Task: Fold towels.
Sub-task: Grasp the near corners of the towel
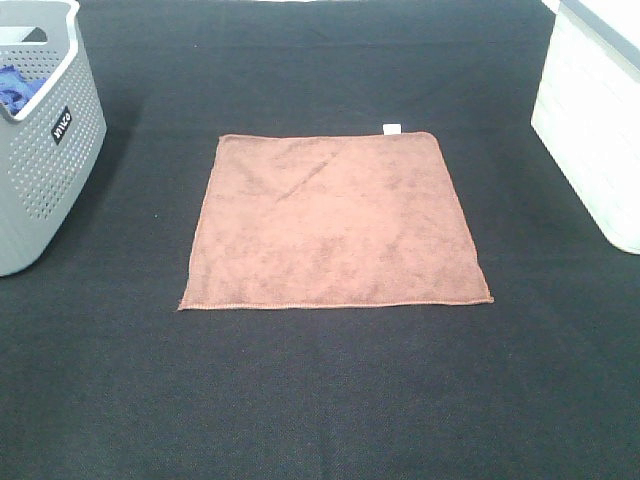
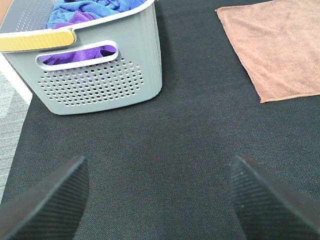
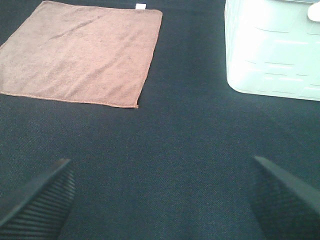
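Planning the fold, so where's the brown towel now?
In the high view the brown towel lies flat, centred on the black table, between the grey basket on the left and the white bin on the right.

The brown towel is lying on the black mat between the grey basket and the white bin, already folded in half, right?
Not folded. The brown towel lies spread open as one full square, as the exterior high view shows. It does lie on the black mat between the grey basket and the white bin.
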### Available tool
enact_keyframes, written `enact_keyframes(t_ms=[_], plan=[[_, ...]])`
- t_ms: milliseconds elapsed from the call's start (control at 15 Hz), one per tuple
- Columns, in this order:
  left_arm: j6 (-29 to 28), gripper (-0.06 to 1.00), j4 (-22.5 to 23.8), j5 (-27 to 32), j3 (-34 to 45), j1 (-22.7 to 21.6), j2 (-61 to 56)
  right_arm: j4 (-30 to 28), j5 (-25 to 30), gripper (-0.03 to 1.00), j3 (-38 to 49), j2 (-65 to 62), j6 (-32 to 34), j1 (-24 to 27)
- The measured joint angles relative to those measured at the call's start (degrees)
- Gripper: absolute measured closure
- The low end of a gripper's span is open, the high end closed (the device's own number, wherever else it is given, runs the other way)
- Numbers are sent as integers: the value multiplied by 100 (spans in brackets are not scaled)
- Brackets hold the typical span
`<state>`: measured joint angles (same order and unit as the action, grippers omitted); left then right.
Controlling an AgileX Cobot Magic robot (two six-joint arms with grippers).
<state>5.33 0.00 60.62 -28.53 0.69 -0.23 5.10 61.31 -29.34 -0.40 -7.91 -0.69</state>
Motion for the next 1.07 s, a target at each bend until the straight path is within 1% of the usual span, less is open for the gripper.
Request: enact_keyframes(t_ms=[200, 267, 333, 467, 533, 600, 667, 800, 867, 933, 1067], plan=[[0, 20, 0, 0, -11, 0, -6, -17, -6, 9, 0, 0, 0, 0], [0, 20, 0, -115, -57, 0, 11, -17, -80, 9, -17, 80, 0, 0], [0, 20, 0, -344, -97, 0, 92, -29, -435, 9, -52, 286, 0, 0], [0, 20, -166, -1083, -109, 0, 453, -132, -1570, 9, -63, 825, 0, 0], [-6, 20, -395, -1524, -63, 0, 676, -166, -2206, 9, -63, 1209, 0, 0], [-6, 20, -796, -2097, 52, 0, 1112, -172, -3025, 10, -63, 1811, 0, 0], [-6, 20, -1117, -2464, 109, 0, 1507, -160, -3426, 10, -63, 2257, 0, 0], [0, 20, -1782, -2836, 120, 0, 2326, 63, -3976, 11, -69, 3134, 17, 0], [0, 20, -1782, -2836, 120, 0, 2326, 63, -3976, 11, -69, 3134, 17, 0], [103, 20, -2384, -2888, 126, 0, 3094, 407, -4206, 11, -69, 3799, 17, 0], [688, 20, -3272, -2928, 126, 0, 4085, 739, -4492, 11, -69, 4687, 17, 0]])
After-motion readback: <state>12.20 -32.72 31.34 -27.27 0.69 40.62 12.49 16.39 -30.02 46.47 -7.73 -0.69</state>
